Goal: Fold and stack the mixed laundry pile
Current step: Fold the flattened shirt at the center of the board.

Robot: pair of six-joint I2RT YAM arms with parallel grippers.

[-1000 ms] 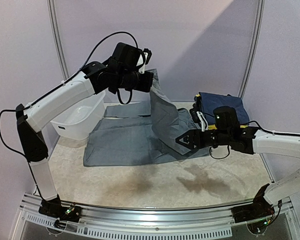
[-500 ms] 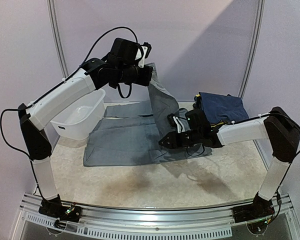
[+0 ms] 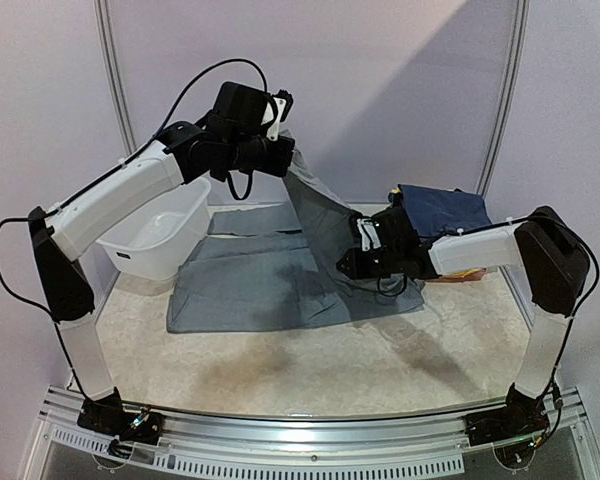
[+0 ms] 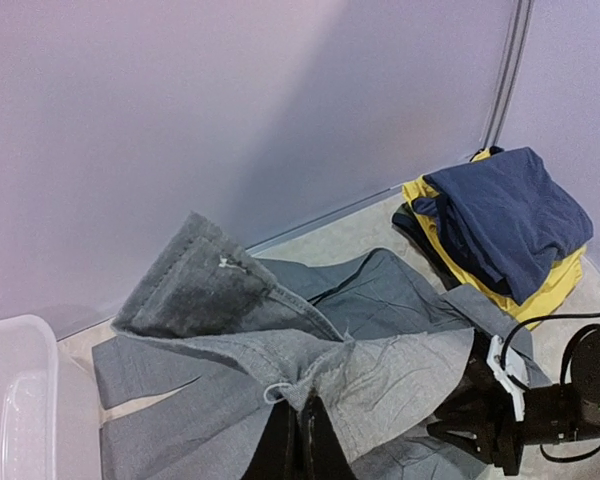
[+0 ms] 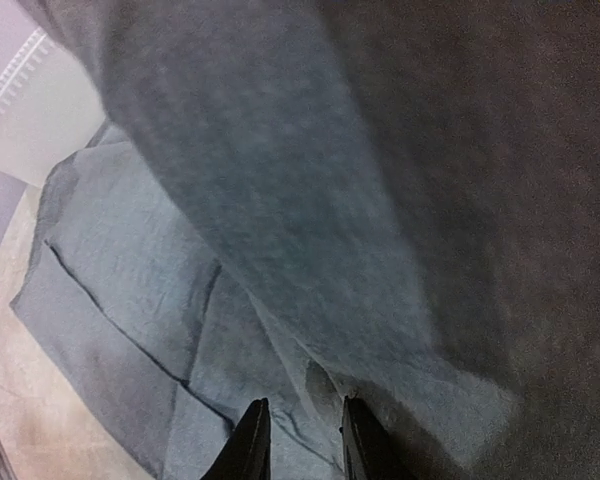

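The large grey trousers (image 3: 245, 285) lie spread on the table, with one part lifted into a taut sheet (image 3: 315, 205). My left gripper (image 3: 288, 158) is high above the table, shut on the trousers' edge (image 4: 280, 390) near a small loop. My right gripper (image 3: 342, 267) is low against the foot of the hanging sheet. Its fingers (image 5: 250, 445) stand a narrow gap apart, and grey cloth (image 5: 280, 250) lies just beyond the tips. A folded navy garment (image 4: 505, 215) rests on a yellow one (image 4: 560, 290) at the back right.
A white plastic basin (image 3: 160, 240) stands at the back left beside the trousers. The folded stack (image 3: 440, 212) sits close behind my right arm. A wall closes off the back of the table. Bare tabletop (image 3: 310, 370) shows in front of the trousers.
My right arm swung left and in to the hanging trouser cloth, and its jaws narrowed. My left gripper shifted slightly left and up, pulling the cloth tauter.
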